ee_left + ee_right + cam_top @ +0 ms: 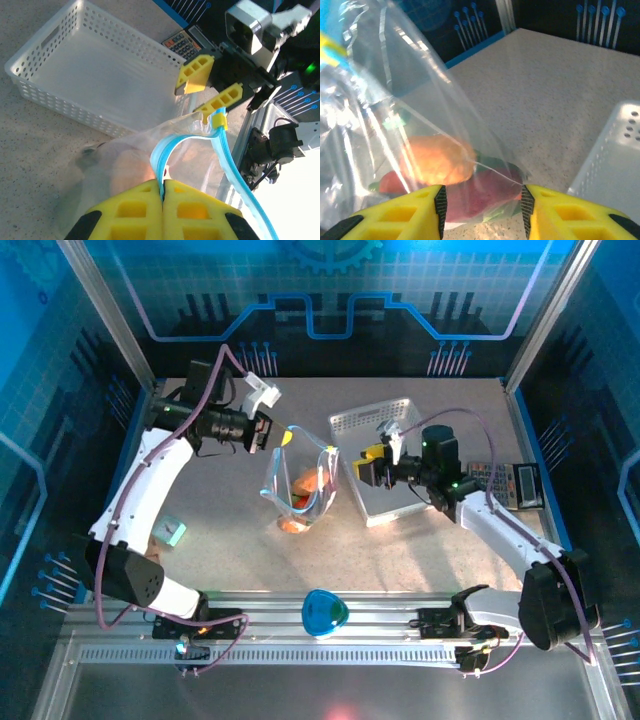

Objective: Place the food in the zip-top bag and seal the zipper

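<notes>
The clear zip-top bag point(300, 488) hangs upright at mid-table, mouth gaping. Inside it lies the food point(303, 484): an orange piece point(437, 160), a red chili point(480, 197) and some dark green. My left gripper point(268, 430) is shut on the light-blue zipper point(161, 155) at the bag's left end, and the strip arches away from it. A yellow slider point(218, 120) sits at the far end. My right gripper point(365, 466) stands open beside the bag's right end; between its fingers point(440, 202) the bag's lower part shows, with no visible contact.
The white perforated basket point(395, 420) stands behind and under the right arm, with no food in it. A calculator point(510, 485) lies to its right. A small teal object point(172, 532) sits near the left arm, and a blue-green object point(324, 612) rests on the front rail.
</notes>
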Robot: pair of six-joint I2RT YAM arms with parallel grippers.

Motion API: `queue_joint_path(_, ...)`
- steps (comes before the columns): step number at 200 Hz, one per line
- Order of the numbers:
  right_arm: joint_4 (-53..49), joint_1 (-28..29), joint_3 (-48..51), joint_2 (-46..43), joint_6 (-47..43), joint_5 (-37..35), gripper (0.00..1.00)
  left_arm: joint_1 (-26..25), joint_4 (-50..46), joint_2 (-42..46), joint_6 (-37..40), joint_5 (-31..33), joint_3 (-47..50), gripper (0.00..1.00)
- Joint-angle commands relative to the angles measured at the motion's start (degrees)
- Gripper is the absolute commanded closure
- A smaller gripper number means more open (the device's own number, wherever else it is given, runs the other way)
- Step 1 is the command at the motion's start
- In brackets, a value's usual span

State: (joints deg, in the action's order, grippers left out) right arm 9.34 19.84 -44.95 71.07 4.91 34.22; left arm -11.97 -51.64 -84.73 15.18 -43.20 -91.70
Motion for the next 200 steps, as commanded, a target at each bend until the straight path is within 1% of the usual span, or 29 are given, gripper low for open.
queue_joint_path(1, 11.5, 0.1, 2.8, -2.0, -4.2, 4.9, 0.51, 0.5, 0.0, -1.6, 1.3, -5.8, 0.0, 0.96)
queue_joint_path(46, 16.3, 1.2, 3.4, -0.3, -7.0, 5.3, 0.51, 0.6, -1.1, -4.7, 1.7, -7.4, -0.8, 0.95)
queue_joint_path(64, 17.6, 1.9, 3.0, 1.1, -8.6, 2.7, 0.5, 0.6, -1.3, -5.3, 1.7, -8.1, -1.5, 0.95)
queue_joint_path(86, 18.7, 2.0, 1.6, 3.7, -9.7, 1.8, 0.48, 0.6, -1.5, -5.7, 1.6, -8.4, -2.3, 0.95)
queue_joint_path(125, 20.5, 2.0, -0.7, 7.2, -10.1, 4.2, 0.48, 0.7, -2.2, -5.6, 1.9, -8.4, -2.9, 0.95)
queue_joint_path(176, 22.9, 2.1, -1.1, 7.3, -9.1, 5.9, 0.49, 0.7, -2.4, -6.0, 1.9, -8.4, -3.0, 0.95)
queue_joint_path(200, 23.1, 2.4, -1.9, 7.5, -8.6, 7.1, 0.51, 0.7, -2.5, -6.1, 1.9, -8.5, -3.2, 0.95)
